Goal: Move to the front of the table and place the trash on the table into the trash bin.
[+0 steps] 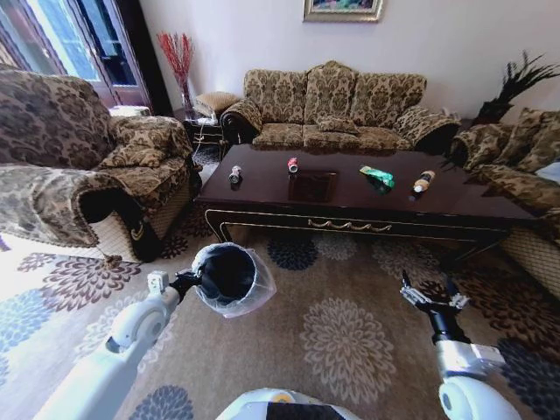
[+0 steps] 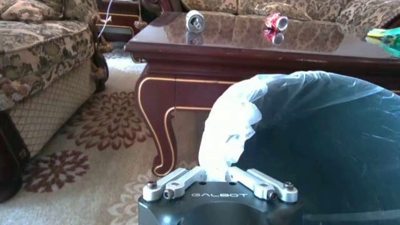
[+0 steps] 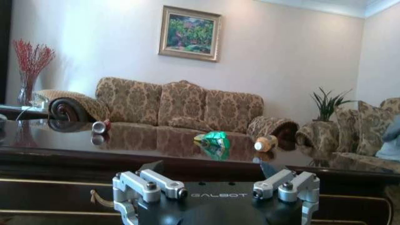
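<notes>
Beyond both GALBOT-marked end effectors, left [image 2: 218, 180] clamping trash bin [image 2: 325, 140] rim.

table [image 1: 350, 206]: dark red-brown glossy wood, gold trim along near edge, curved legs; stands on patterned carpet, sofa at far side, armchair at left
inlay [image 1: 312, 185]: square darker panel, centre of tabletop
grey can [image 1: 235, 175]: lying on its side, left part of top, nr left edge
red-and-white can [image 1: 292, 164]: on its side, right of grey can, a bit farther back, apart from it
green snack wrapper [image 1: 378, 177]: crumpled, right of centre
tan bottle [image 1: 423, 182]: lying down, white cap, farthest right, nr wrapper, not touching
carpet [image 1: 350, 324]: beige w/ big floral medallions, under table & in front
</notes>
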Controlling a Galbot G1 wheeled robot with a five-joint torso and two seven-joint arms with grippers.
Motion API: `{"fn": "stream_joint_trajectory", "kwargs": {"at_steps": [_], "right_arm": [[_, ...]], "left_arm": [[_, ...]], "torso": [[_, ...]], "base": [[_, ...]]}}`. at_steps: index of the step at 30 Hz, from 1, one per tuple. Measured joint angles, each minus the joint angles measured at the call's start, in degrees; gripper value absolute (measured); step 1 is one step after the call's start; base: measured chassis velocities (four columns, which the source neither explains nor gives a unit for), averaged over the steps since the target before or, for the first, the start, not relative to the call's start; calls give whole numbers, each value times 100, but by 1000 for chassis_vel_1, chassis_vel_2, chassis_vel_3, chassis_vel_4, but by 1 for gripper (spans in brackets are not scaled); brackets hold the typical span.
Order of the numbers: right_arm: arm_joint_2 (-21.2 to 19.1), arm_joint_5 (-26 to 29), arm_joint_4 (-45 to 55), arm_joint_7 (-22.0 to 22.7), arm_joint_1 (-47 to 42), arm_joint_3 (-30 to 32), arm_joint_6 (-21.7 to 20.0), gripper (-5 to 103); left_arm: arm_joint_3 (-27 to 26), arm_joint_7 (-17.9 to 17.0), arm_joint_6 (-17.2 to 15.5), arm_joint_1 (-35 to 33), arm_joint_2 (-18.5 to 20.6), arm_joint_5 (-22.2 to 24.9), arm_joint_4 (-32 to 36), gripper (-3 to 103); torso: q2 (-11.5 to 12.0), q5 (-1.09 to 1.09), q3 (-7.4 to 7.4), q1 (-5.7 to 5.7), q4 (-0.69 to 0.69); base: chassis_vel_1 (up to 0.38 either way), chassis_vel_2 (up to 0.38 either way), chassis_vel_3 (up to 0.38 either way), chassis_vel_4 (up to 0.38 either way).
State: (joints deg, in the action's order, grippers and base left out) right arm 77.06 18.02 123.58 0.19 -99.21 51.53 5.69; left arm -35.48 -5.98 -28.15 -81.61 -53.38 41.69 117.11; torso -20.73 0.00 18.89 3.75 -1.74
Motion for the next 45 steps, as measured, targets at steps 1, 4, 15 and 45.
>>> {"fn": "stream_joint_trajectory", "kwargs": {"at_steps": [1, 4, 15, 45], "right_arm": [[0, 0, 0, 0, 0, 0, 0, 100], [0, -8, 20, 0, 1, -22, -2, 100], [-12, 4, 0, -47, -15, -8, 9, 100], [-19, -120, 89, -55, -51, -51, 21, 100]], "left_arm": [[0, 0, 0, 0, 0, 0, 0, 1], [-22, 0, -1, -37, -15, -1, 21, 1], [-40, 2, -7, -104, -46, -1, 82, 1], [-136, 1, 63, -429, -197, -53, 384, 1]], "torso": [[0, 0, 0, 0, 0], [-82, 0, 54, 29, 0], [-271, 0, 166, 101, -1], [-956, 0, 577, 374, 0]], "base": [[-71, 58, 51, -49], [-40, 27, 37, -20], [0, 0, 0, 0], [-30, 29, 32, -30]]}}
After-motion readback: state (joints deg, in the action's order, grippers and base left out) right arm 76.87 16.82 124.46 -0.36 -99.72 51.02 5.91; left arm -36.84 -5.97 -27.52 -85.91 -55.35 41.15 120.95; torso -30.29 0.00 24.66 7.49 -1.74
